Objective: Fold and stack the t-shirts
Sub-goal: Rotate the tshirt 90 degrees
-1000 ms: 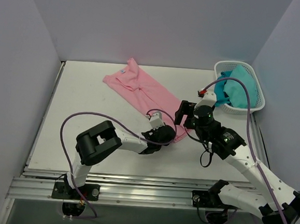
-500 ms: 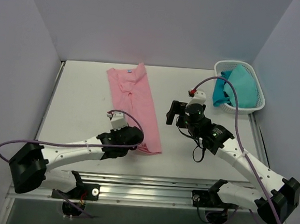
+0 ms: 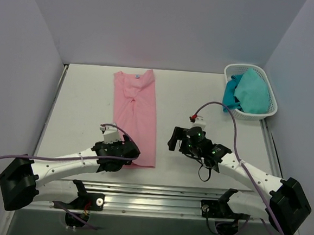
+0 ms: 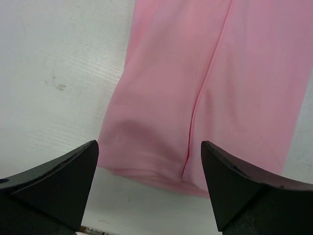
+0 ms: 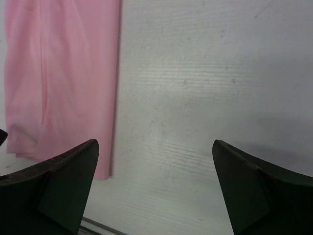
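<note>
Logged pink t-shirt (image 3: 135,116) lying as a long narrow strip. Noted left gripper (image 4: 149,145) spread wide, empty, above its near hem; right gripper (image 5: 155,143) likewise spread, empty, just right of it.

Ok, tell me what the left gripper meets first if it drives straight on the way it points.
The left gripper, jaws open, aims at the near hem of the pink t-shirt: that cloth comes first, the table right under it. Its height above is unclear.

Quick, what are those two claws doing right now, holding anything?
Left gripper: open, holding nothing, over the near hem of the pink t-shirt.
Right gripper: open, holding nothing, over the table beside it.
</note>
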### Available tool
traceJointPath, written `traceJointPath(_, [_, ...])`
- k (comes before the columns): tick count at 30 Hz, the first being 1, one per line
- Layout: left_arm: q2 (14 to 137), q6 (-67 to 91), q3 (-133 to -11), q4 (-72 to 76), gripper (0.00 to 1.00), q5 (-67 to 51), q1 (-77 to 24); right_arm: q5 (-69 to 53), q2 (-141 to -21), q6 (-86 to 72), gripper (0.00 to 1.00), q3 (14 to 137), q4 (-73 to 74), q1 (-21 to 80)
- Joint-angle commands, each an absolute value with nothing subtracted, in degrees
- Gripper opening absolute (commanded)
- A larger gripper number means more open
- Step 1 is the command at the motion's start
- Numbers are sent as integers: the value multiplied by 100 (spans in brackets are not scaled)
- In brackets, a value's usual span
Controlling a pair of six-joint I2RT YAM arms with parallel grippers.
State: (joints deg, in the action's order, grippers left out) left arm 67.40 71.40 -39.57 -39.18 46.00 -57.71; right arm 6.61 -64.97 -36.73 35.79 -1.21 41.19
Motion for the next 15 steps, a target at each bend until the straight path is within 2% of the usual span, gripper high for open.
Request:
traceJointPath(1, [6575, 8331, -3982, -5334, 94, 4843, -5950, 238, -6267, -4191, 97, 3340, -746, 4376])
traceJointPath(9, [5784, 9016, -3358, -5476, 100, 4492, -6213, 334, -6459, -5114, 91, 2937, -1625, 5448])
traceJointPath(13, [5511, 9113, -3032, -5211, 89, 4438, -6380, 273, -7414, -5360, 88, 2804, -2441, 5809])
traceJointPath(15, [5581, 9447, -3093, -5448, 89, 4517, -6460, 237, -7689, -5422, 87, 2751, -2714, 5914])
